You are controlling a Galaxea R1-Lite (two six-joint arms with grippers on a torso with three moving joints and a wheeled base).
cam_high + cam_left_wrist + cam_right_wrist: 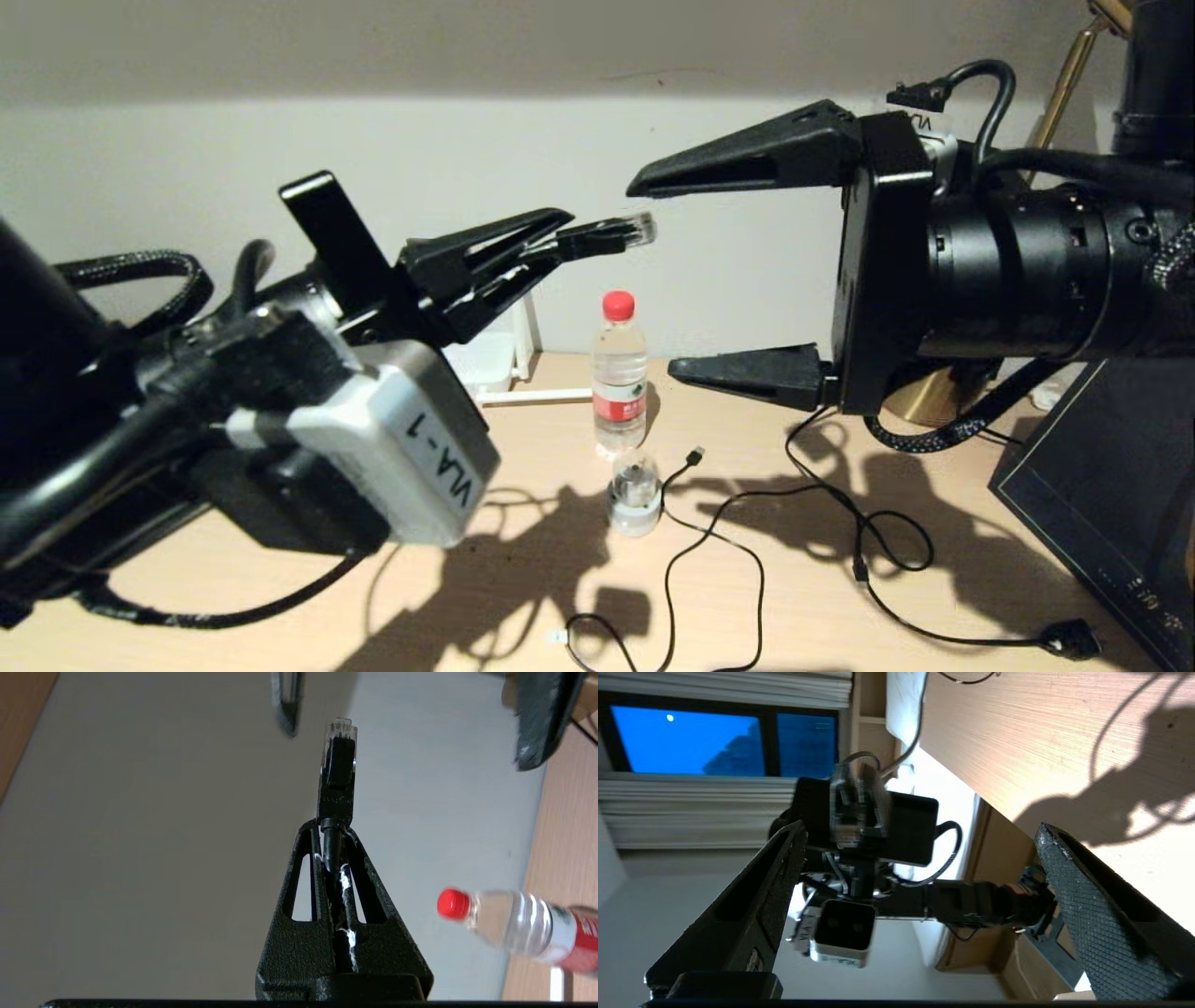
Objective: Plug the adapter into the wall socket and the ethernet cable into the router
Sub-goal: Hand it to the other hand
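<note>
My left gripper (553, 245) is raised above the desk and shut on the ethernet cable (607, 235). The cable's black connector with a clear tip sticks out past the fingertips, towards the right arm. The left wrist view shows the cable (337, 767) pinched between the closed fingers (308, 858). My right gripper (653, 278) faces it, open wide, with its fingertips just beyond the connector and holding nothing. Behind the left gripper a part of the white router (485, 359) shows, with a slim antenna (534, 397). The adapter and the wall socket are out of view.
On the wooden desk (523, 579) stand a water bottle (619, 373) with a red cap and a round clear container (635, 495). A black USB cable (695, 455) and a black cord with a plug (1069, 639) loop to the right. A dark panel (1102, 476) fills the right corner.
</note>
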